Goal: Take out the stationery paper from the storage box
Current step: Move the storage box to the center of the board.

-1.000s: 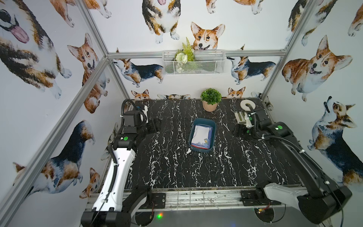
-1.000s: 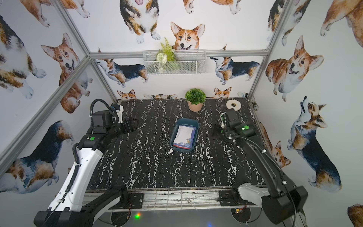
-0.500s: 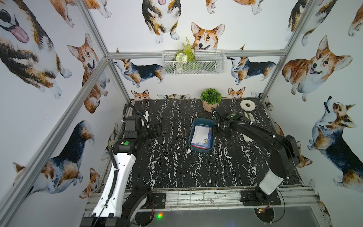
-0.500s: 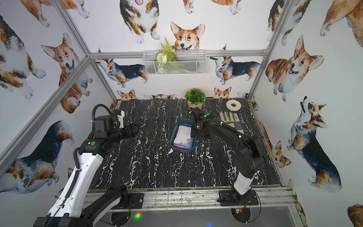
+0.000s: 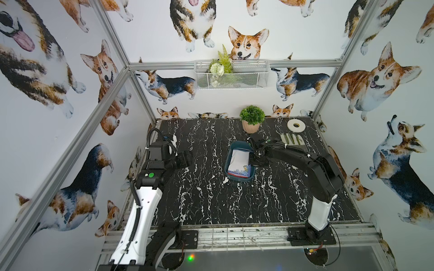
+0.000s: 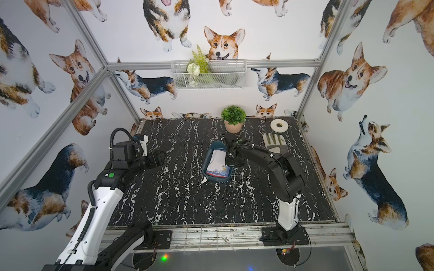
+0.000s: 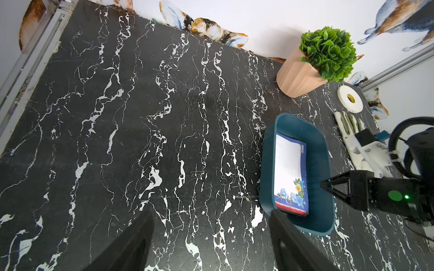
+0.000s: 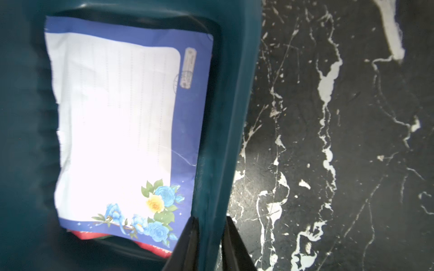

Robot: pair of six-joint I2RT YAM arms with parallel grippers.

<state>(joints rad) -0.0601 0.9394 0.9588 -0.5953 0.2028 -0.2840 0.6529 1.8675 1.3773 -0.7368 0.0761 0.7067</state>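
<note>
R claw [image 8: 211,220] pinches the storage box [image 8: 225,117] by its side wall, one finger in, one out. Inside, the stationery paper [image 8: 117,117] lies flat just beside the inner finger, untouched, blue-floral sheet on top. L claw [image 7: 211,212] is spread wide above the tabletop [image 7: 141,140], w/ the box apart from it.

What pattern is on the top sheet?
Sheet in box: white, blue border, blue-and-yellow corner flowers; clearest in right wrist view.

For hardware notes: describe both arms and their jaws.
Left arm and right arm: white lower shell, black upper links, a green dot each. A ribbed black cable loops by the left wrist. Jaws are black and tapered.
</note>
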